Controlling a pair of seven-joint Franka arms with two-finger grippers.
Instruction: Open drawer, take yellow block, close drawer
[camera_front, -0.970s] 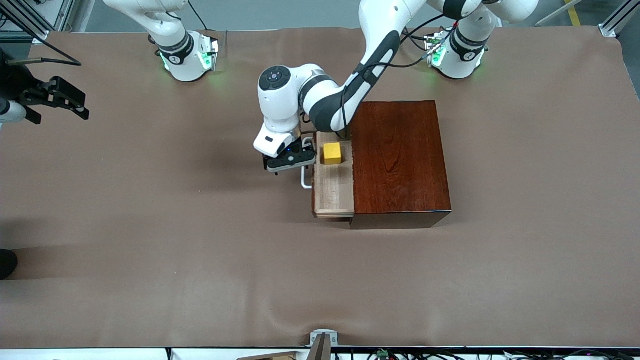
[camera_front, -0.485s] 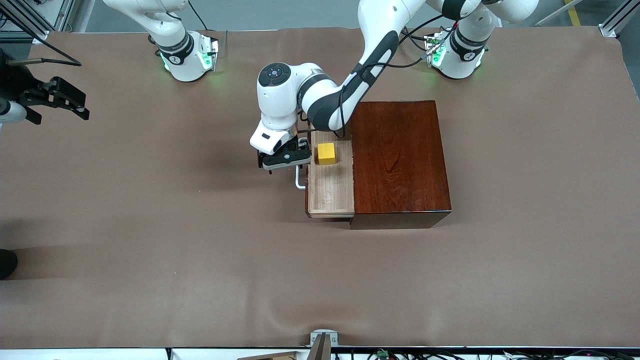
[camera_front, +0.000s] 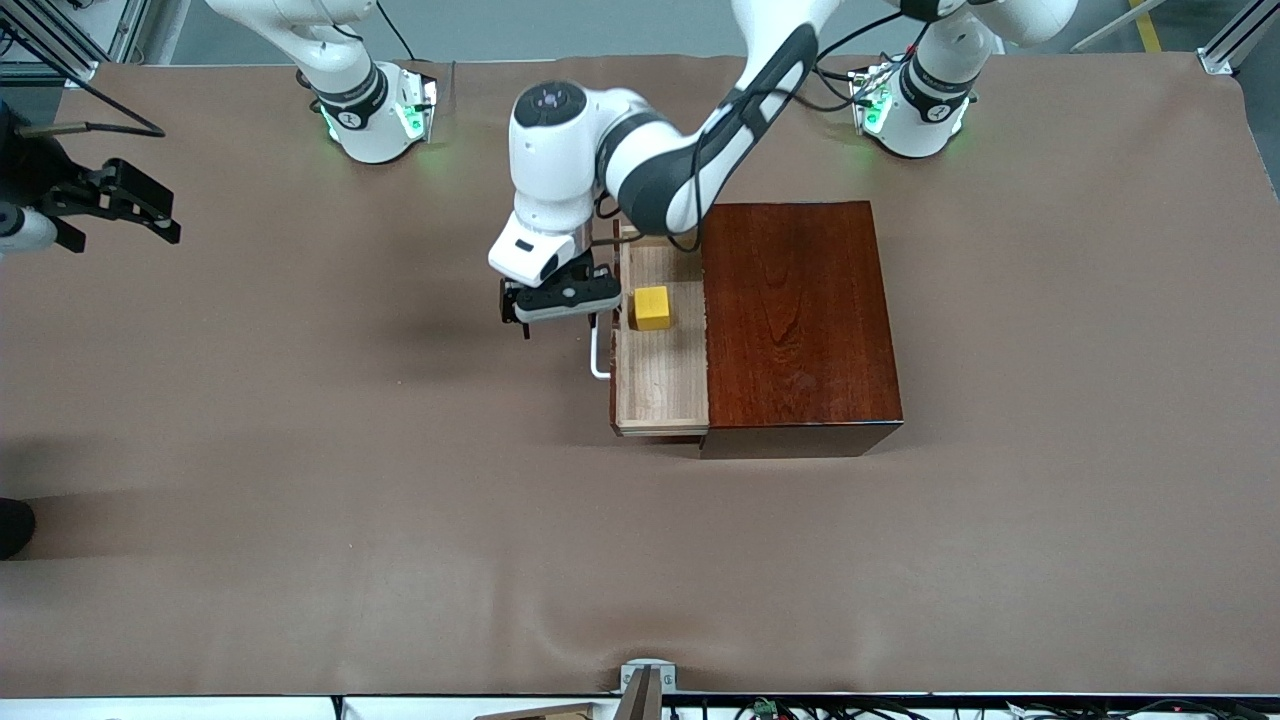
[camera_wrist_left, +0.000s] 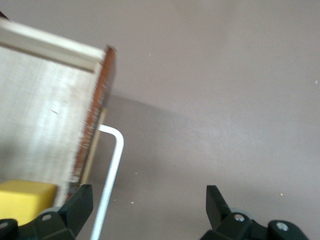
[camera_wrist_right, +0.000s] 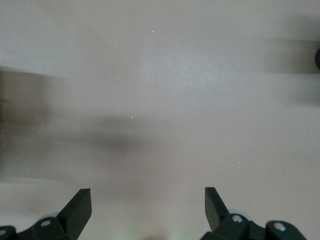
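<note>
The drawer (camera_front: 660, 385) is pulled out of the dark reddish-brown wooden box (camera_front: 795, 320) toward the right arm's end of the table. Its white bar handle (camera_front: 598, 352) shows beside the drawer front. The yellow block (camera_front: 651, 307) sits in the drawer. My left gripper (camera_front: 558, 303) is open and empty, raised just above the handle. In the left wrist view the gripper (camera_wrist_left: 147, 207) stands apart around the handle (camera_wrist_left: 111, 172), with the block (camera_wrist_left: 25, 200) at the edge. My right gripper (camera_front: 115, 205) is open and empty, waiting at the right arm's end of the table.
The brown table cover (camera_front: 400, 500) lies around the box. The two arm bases (camera_front: 375, 110) stand along the table edge farthest from the front camera.
My left gripper has let go of the handle and risen a little. The drawer slid further out between the earliest frame and half a second ago, then stayed still.
</note>
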